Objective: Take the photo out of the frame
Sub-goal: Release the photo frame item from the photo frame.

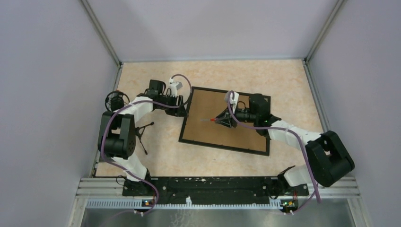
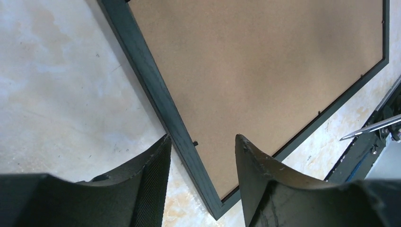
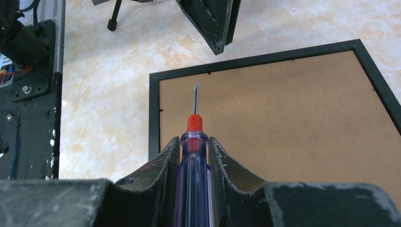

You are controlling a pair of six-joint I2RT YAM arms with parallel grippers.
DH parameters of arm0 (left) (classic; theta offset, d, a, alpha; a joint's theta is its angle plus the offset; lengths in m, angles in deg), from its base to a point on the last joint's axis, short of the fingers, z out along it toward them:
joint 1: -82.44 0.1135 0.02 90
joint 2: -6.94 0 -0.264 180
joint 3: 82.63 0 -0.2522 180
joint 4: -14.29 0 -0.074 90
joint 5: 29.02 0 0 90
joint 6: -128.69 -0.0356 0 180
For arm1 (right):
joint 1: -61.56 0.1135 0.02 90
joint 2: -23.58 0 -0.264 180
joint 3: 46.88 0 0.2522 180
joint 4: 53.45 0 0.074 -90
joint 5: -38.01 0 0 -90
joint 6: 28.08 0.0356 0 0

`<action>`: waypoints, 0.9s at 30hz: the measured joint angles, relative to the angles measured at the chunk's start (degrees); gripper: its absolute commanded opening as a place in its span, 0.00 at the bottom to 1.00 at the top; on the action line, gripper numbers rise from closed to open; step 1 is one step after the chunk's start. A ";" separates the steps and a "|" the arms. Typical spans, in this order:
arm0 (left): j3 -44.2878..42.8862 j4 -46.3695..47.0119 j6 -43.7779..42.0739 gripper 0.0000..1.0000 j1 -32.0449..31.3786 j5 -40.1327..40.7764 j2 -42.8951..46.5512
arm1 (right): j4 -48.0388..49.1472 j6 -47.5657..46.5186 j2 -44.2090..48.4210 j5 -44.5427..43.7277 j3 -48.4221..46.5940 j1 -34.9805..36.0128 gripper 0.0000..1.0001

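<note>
Nothing here can be read: no lettering, label, brand or number. The brown board back of the frame (image 1: 208,135) is plain, and the screwdriver (image 3: 191,179), blue-handled with a red collar, carries no legible marking.

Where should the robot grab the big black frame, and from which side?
Probably its thin black rim on the left edge, from the left, at a slant. The frame lies flat, back up, and the open left gripper hangs over that rim, a finger each side.
</note>
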 measured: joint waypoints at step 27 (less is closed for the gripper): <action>4.24 9.09 3.76 0.07 3.56 -7.78 -8.44 | 17.22 8.44 -23.10 -5.14 -3.65 6.84 0.00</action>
